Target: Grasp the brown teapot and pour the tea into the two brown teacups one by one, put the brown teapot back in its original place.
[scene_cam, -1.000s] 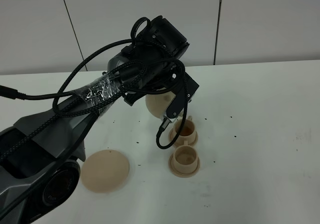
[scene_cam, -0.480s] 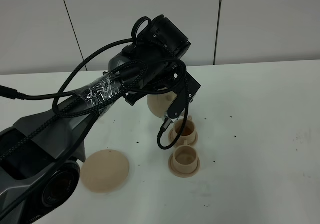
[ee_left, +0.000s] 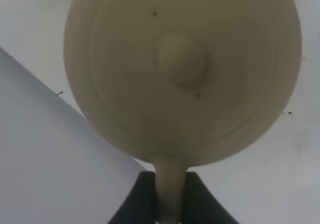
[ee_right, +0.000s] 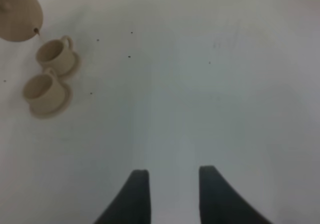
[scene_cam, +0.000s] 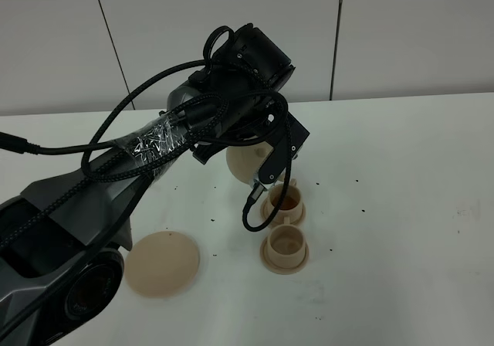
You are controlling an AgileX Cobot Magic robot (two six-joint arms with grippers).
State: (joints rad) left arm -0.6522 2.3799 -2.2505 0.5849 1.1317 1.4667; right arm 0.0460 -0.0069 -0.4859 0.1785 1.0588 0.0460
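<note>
Left gripper (ee_left: pixel 170 186), pinched shut on handle of tilted brown teapot (ee_left: pixel 182 74) over farther teacup (scene_cam: pixel 286 200); right gripper (ee_right: pixel 173 173) apart, empty; risk: pot swivels in narrow pinch, tea misses cup.

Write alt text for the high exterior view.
A black cable-wrapped robot arm holds a squat light-tan clay teapot over the farther small tan clay teacup, which shows brownish liquid; the nearer matching teacup looks empty. A flat round tan clay saucer lies to their left on the white table.
</note>
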